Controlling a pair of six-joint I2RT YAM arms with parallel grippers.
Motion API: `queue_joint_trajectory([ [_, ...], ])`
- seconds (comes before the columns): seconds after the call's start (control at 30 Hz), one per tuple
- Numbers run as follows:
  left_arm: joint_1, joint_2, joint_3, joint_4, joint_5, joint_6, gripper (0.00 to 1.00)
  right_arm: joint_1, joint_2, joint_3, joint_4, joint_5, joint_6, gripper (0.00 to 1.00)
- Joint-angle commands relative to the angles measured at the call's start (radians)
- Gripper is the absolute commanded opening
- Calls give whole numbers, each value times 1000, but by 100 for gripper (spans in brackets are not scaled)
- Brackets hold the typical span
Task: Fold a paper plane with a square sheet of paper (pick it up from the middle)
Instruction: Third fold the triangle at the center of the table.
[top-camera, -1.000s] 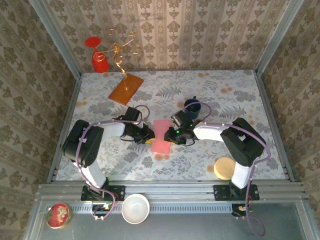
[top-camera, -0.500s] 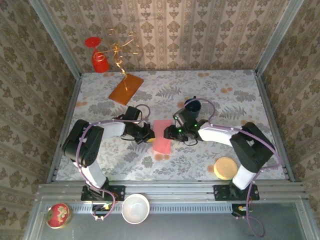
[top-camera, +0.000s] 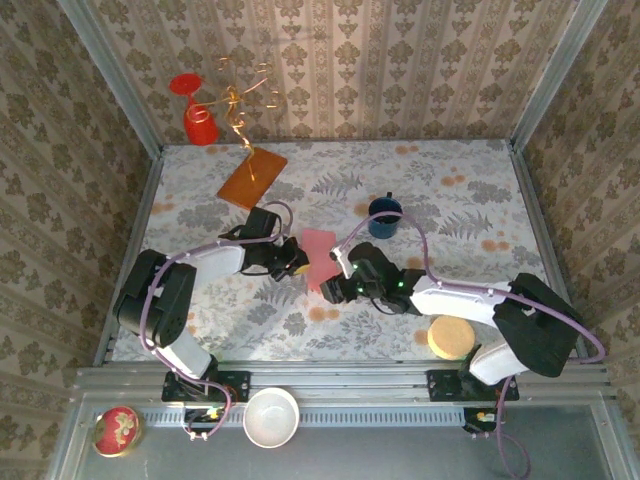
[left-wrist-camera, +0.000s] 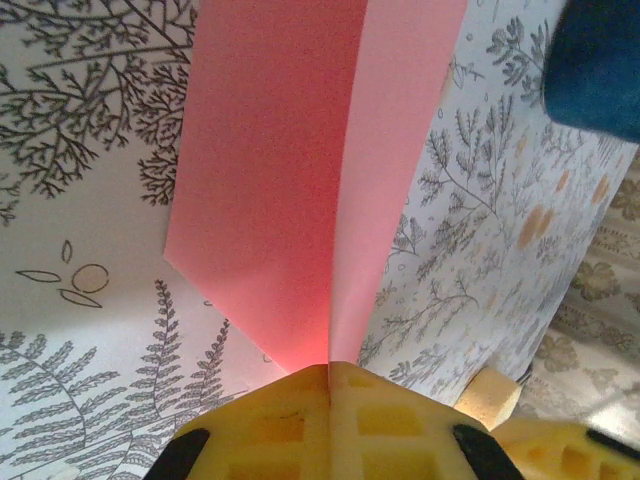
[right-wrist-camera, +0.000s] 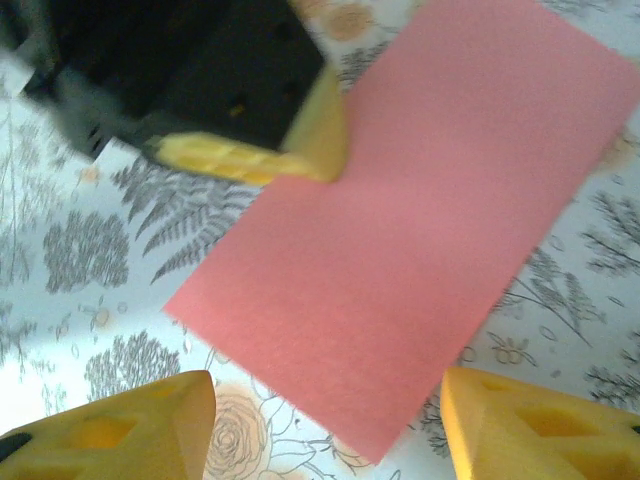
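The pink-red sheet of paper (top-camera: 318, 258) is folded in half into a long rectangle, not a pointed paper plane. My left gripper (top-camera: 297, 263) is shut on its left edge. In the left wrist view the yellow pads (left-wrist-camera: 290, 420) press together on the paper (left-wrist-camera: 280, 170), and its two layers spread apart in a shallow V. My right gripper (top-camera: 335, 286) stands open just off the paper's near end. In the right wrist view its fingers (right-wrist-camera: 150, 425) are wide apart with a corner of the paper showing between them, and the rest of it lies beyond them with the left gripper's finger (right-wrist-camera: 250, 158) at its edge.
A blue cup (top-camera: 384, 215) stands just behind the paper, to the right. An orange-brown board (top-camera: 251, 177) and a red glass (top-camera: 196, 112) are at the back left. A round yellow disc (top-camera: 450, 337) lies near the right base. A white bowl (top-camera: 271, 416) sits below the table edge.
The right gripper opened and rose off the paper. The left gripper shut on the paper's edge and carried it slightly farther back, turning it.
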Motion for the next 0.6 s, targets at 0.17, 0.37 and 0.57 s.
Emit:
queue_joint_trajectory([
  [0.17,3,-9,-10,38,-30,-70,0,97,70,-38,201,59,-295,64],
  [0.37,2,-5,-7,33,-24,-70,0,122,157,-6,208,84,-412,63],
  [0.57,3,-2,-7,31,-18,-68,0,112,206,11,228,141,-556,58],
])
